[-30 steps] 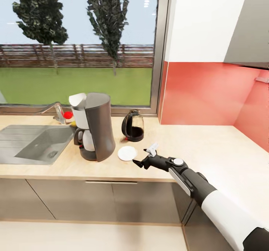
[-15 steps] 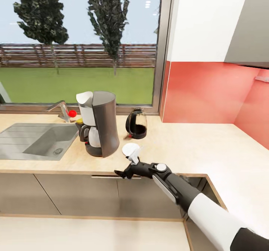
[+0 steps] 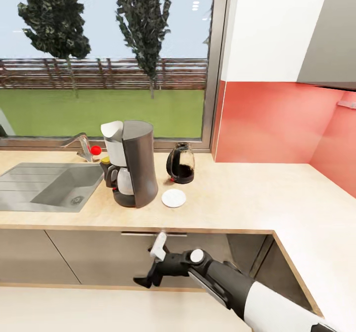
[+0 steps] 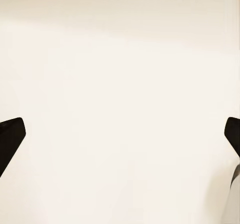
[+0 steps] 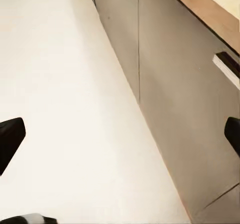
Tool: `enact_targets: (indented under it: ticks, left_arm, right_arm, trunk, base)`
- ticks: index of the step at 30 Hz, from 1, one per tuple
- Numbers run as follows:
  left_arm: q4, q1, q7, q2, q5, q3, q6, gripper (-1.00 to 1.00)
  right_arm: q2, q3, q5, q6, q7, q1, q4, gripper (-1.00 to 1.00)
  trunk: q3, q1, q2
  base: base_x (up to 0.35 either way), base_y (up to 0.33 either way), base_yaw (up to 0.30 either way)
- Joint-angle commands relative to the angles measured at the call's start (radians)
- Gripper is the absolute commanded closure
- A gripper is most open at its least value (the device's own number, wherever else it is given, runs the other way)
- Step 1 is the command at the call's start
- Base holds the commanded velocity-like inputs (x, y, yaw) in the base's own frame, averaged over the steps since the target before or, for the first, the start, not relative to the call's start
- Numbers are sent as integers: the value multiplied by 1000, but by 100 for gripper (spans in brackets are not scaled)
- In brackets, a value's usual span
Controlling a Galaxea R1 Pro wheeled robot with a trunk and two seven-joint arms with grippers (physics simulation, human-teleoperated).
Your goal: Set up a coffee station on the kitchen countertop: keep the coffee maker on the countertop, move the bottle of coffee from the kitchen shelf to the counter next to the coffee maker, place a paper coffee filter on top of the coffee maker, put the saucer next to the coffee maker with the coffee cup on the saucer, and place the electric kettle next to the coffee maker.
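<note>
Kitchen scene with a light beige speckled countertop (image 3: 237,203) running under a wide window, a steel sink (image 3: 47,186) set into it and grey cabinets (image 3: 89,255) below. We count one tall black drip coffee maker (image 3: 132,164) with a curved grey back and a silver-white filter housing, standing beside the sink. One clear glass electric kettle (image 3: 181,163) with a black base and loop handle stands just beside it on the window side. One small round white saucer (image 3: 173,198) lies flat on the worktop near the machine's foot, with nothing on it. One small dark bottle with a yellow cap (image 3: 105,162) peeks out from behind the coffee maker on the sink side, mostly hidden.

Our right gripper (image 3: 154,265) hangs below the counter edge, in front of the cabinet doors. Its black fingers are spread wide and hold nothing. The right wrist view looks along them at pale floor (image 5: 65,109) and cabinet fronts. Our left gripper (image 4: 120,139) likewise shows two black tips set far apart over a plain pale surface, empty.

We judge that the saucer, kettle and machine are already placed, and probably the bottle too. No cup stands on the saucer and we cannot make out a paper filter, so these two steps seem to remain. The next move calls for finding the cup or filter elsewhere and carrying it here.
</note>
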Motion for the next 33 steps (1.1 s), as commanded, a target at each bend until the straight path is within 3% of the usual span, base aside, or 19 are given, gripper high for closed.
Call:
enact_targets:
  ticks: [1,5,9,14,18,21,29,32,33]
  left_arm:
    - [0,-1,4,0,9,-7,-10,-100]
    - [0,-1,3,-1,9,-7,-19,-100]
    - [0,0,3,-1,8,-9,-22,-100]
    - [2,2,2,-4,1,-13,-22,-100]
    - [6,4,2,-4,-1,-14,-22,-100]
    - [9,8,2,-5,-2,-17,-22,-100]
    - [18,15,2,-9,-3,-18,-20,-100]
    - [20,16,2,-8,-2,-18,-19,-100]
    - [20,16,2,-8,-2,-18,-19,-100]
  right_arm:
    - [2,9,-10,8,1,17,0,-100]
    - [4,19,-8,9,-2,66,19,-100]
    - [17,22,-8,9,-3,91,154,-100]
    - [95,19,-10,9,-6,97,482,-100]
    - [129,17,-39,6,-30,98,693,-100]
    - [135,15,-120,5,-95,118,794,-100]
    - [107,12,-475,8,-447,209,842,-100]
    - [104,12,-574,9,-508,230,843,-100]
    - [104,13,-588,9,-514,234,843,-100]
  trunk:
    - [-2,1,-2]
    - [-2,1,-2]
    - [-2,1,-2]
    - [-2,1,-2]
    - [-2,1,-2]
    - [-2,1,-2]
    - [-2,1,-2]
    - [-2,1,-2]
    - [-2,1,-2]
  base:
    - [0,109,0]
    - [0,221,0]
    - [0,285,0]
    - [0,152,0]
    - [0,31,0]
    - [0,8,0]
    - [0,1,0]
    - [0,0,0]
    - [0,0,0]
